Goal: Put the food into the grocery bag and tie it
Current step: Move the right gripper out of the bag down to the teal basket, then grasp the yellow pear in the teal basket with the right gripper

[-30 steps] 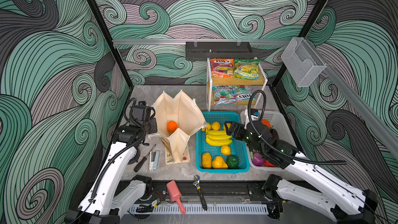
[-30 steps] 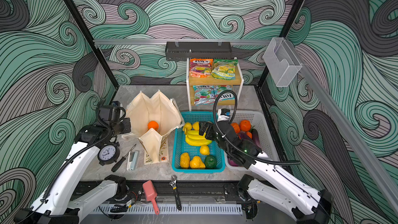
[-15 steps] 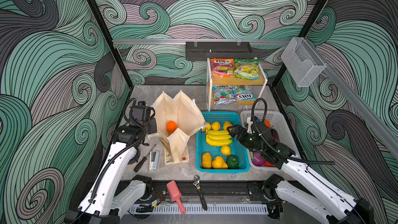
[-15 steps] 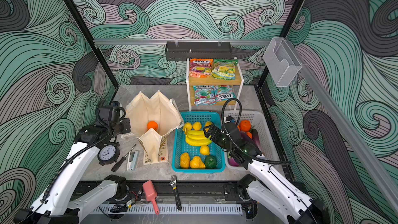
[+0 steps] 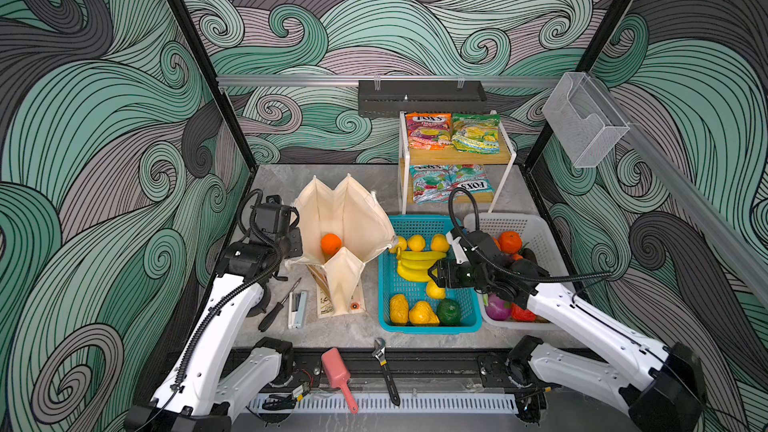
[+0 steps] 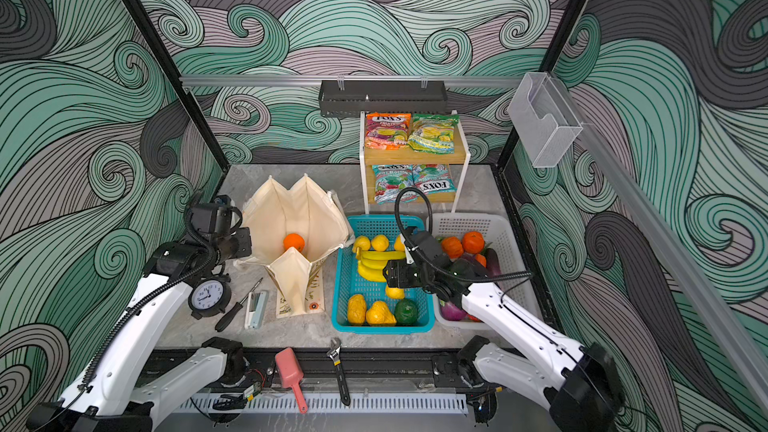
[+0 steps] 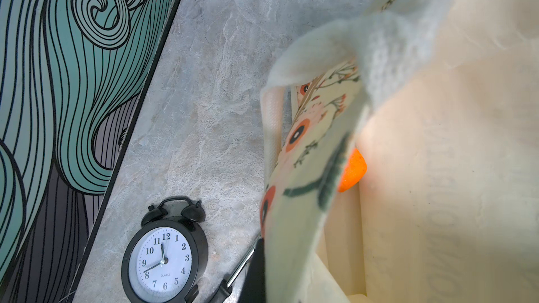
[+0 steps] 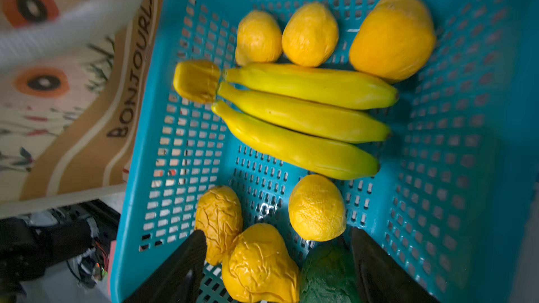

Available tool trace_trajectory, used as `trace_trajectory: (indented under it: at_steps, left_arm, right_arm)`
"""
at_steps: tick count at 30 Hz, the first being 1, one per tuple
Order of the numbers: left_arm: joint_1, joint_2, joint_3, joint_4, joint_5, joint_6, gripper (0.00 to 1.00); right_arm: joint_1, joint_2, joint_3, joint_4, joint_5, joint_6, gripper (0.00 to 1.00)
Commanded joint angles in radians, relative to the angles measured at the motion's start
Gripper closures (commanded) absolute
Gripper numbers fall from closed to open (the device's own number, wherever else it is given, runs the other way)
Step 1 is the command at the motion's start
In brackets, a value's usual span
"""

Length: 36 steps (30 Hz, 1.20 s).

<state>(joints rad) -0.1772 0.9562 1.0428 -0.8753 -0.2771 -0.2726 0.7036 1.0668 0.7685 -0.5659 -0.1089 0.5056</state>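
While the right gripper (image 8: 277, 236) hangs over the basket (image 8: 466, 141) with its jaws spread wide and nothing between them, the step in hand looks like choosing the next fruit. Its fingers (image 8: 186, 266) frame the pear (image 8: 259, 260) and a green fruit (image 8: 326, 272). A lemon (image 8: 316, 208) lies just ahead of the tips, with the bananas (image 8: 300, 118) beyond it.

The left gripper (image 5: 296, 243) is closed at the left rim of the bag (image 5: 353, 218), seemingly pinching the cloth to hold the mouth open. The left wrist view shows fabric close up, and only a tip of the fingers. The bag stands open against the basket's left edge, with one orange (image 5: 331, 243) at its bottom. The four packets (image 5: 428, 130) lie on the shelf (image 5: 505, 155) at the back, well apart from the bag.

Loading is barely begun, and tying is far off. The next move calls for lowering onto a single fruit. The lemon sits alone, so it looks easier than the pear, which touches its neighbours. After closing, the arm must lift clear of the basket wall and carry the fruit left over the bag's mouth. Smooth plastic fruit may slip from a shallow grip.
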Motion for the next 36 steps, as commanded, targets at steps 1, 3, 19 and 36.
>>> trace_trajectory:
  at_steps: [1,3,19,36]
  left_arm:
    - [0.002,-0.008,0.009,0.005,-0.027,0.000,1.00]
    - [0.003,-0.009,0.008,0.006,-0.027,0.001,1.00]
    - [0.004,-0.010,0.006,0.008,-0.014,0.001,1.00]
    - [0.003,-0.012,0.006,0.009,-0.015,-0.002,1.00]
  right_arm:
    - [0.046,0.068,0.031,-0.070,-0.015,-0.120,0.24]
    - [0.065,0.118,0.046,-0.084,-0.045,-0.133,0.27]
    - [0.235,0.318,0.057,-0.038,0.011,-0.083,0.17]
    - [0.261,0.416,-0.005,0.024,0.123,-0.085,0.11]
